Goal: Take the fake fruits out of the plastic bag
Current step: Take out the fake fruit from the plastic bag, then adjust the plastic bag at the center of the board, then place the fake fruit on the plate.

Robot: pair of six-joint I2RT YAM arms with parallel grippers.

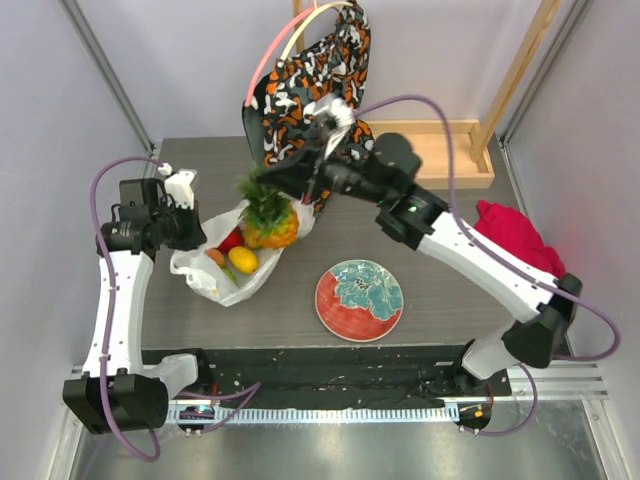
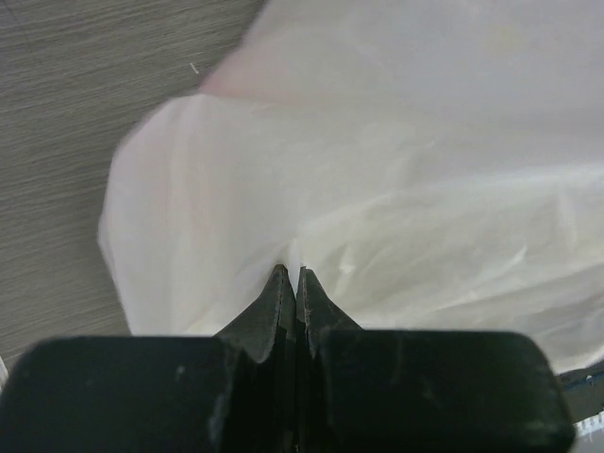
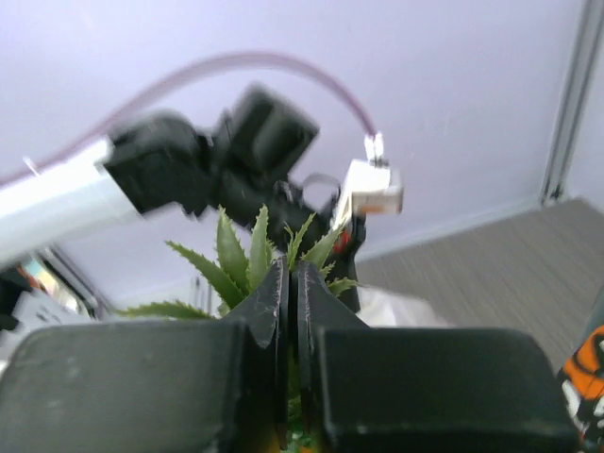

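Pinching spiky-crowned pineapple (image 1: pixel 268 222), crinkly bag (image 1: pixel 203 268).

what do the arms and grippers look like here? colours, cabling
Both arms, left arm and right arm, have white link shells with black joints and bases. A purple cable loops loosely along each. A white camera module sits at each wrist. Left gripper and right gripper are matte black, tapering to thin wedge tips.
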